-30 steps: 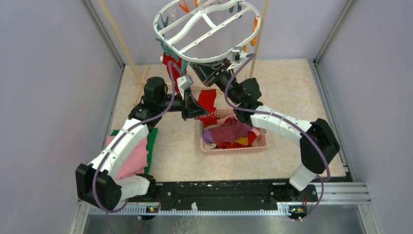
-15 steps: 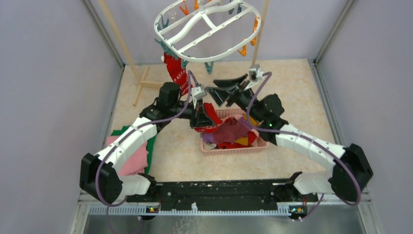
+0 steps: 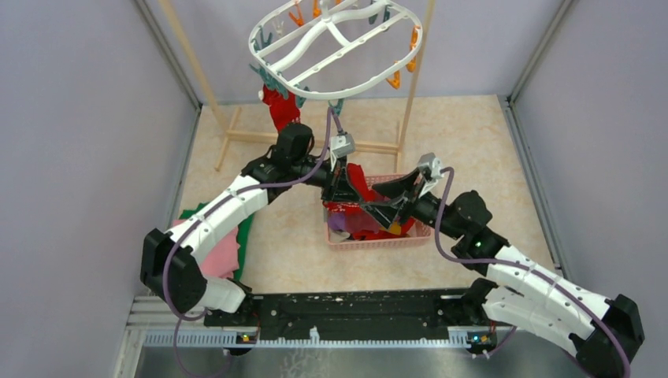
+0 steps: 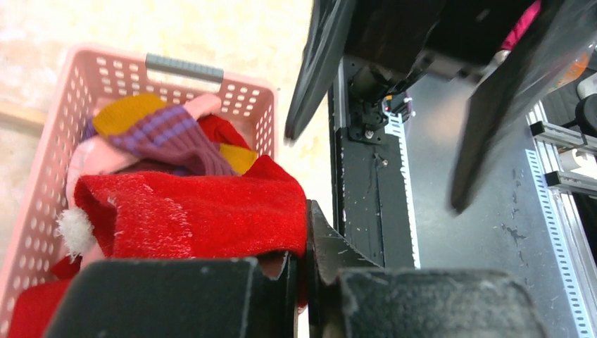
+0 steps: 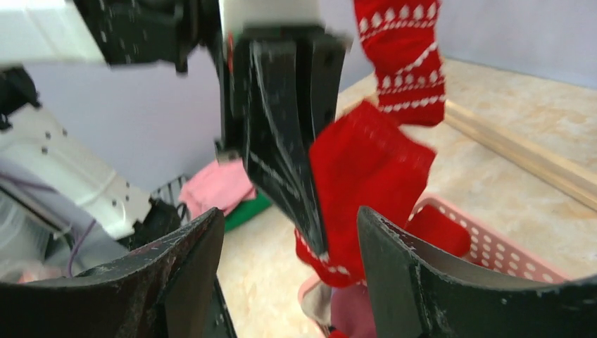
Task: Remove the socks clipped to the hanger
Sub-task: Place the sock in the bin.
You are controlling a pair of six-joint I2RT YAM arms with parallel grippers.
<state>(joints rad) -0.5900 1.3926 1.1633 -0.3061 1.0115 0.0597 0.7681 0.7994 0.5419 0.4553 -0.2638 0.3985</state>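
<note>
Near the middle of the top view, above the pink mesh basket [image 3: 370, 243], the left gripper [image 3: 344, 189] is clamped tight on a red white-patterned sock [image 4: 197, 215], pinching its edge between both fingers. Just right of it, the right gripper [image 3: 382, 198] has its fingers spread wide with nothing held, pointing toward the left one. At upper centre hangs the white hanger [image 3: 335, 47], with a red white-patterned sock [image 3: 277, 106] clipped at its left edge. A purple-striped sock [image 4: 165, 137] lies in the basket
</note>
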